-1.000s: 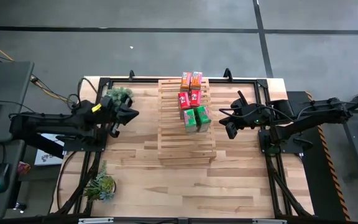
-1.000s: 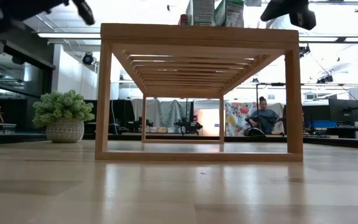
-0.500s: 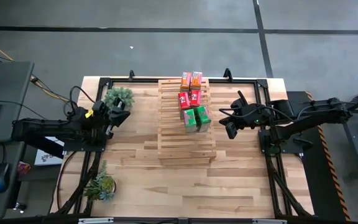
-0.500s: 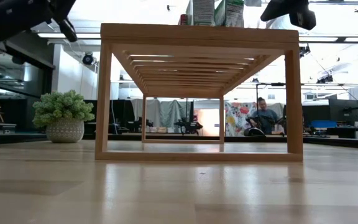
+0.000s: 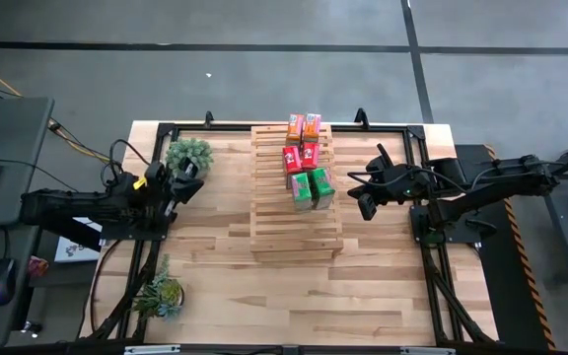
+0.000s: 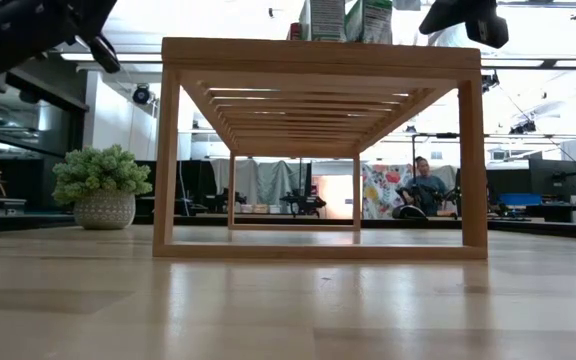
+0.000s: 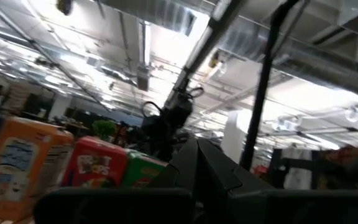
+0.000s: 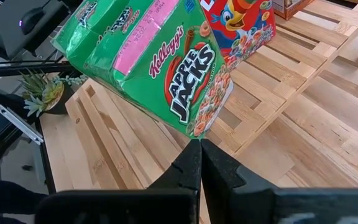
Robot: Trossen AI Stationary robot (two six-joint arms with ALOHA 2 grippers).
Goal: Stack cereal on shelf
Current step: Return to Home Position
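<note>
Sitting on the shelf (image 5: 294, 222), on the far half of its top, all six cereal boxes stand in 3 pairs. The orange pair (image 5: 304, 126) is at the far edge, the red pair (image 5: 301, 156) next, and the green pair (image 5: 312, 187) nearest the middle; boxes in each pair touch side by side. Shelf is at the centre of the table (image 5: 264, 286). Right gripper (image 5: 365, 205) hovers just beside the shelf's right edge, approx level w/ the green pair and apart from it. Its fingers (image 8: 188, 168) are pressed together w/ nothing between. Left gripper (image 5: 190, 185) hangs at the table's left side, well apart from the shelf, just beside a potted plant (image 5: 187, 153). Its tips also meet, holding nothing. 2nd plant (image 5: 159, 294) is at the front-left corner. Low view: a person (image 6: 426, 187) sits far back in the room.
</note>
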